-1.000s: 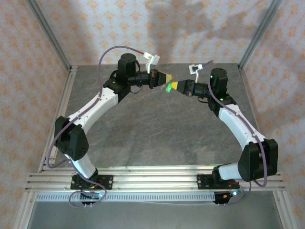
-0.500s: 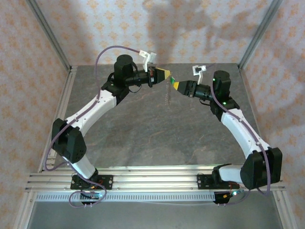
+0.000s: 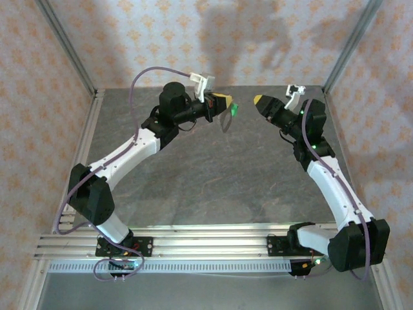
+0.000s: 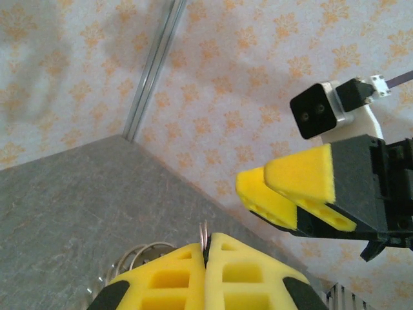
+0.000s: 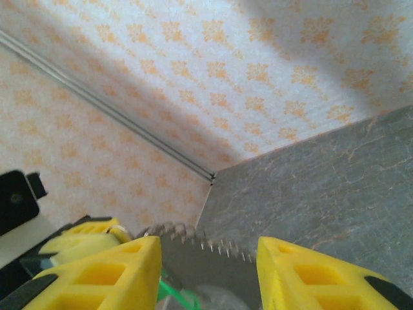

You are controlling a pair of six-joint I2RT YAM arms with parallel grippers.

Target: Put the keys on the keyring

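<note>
Pinching shut on what looks like the thin wire of the keyring [image 4: 204, 232], though the view is poor, the left hand [image 3: 226, 102] hangs well above the grey surface [image 3: 213, 187] towards the back wall. The keys [image 5: 193, 244] dangle as a jagged string just below its yellow fingertips. The right hand [image 3: 258, 99] faces it, apart from it, fingers parted moderately and holding nothing, the keys visible through their gap.

We are looking at walls [image 3: 129, 39] papered pale with an orange floral print, meeting at metal posts [image 3: 64, 45]. Shadows [image 3: 251, 26] are falling across the back wall. A grey, stone-patterned tabletop [image 3: 213, 181] is lying below, with aluminium rails [image 3: 213, 244] running along its near edge.
</note>
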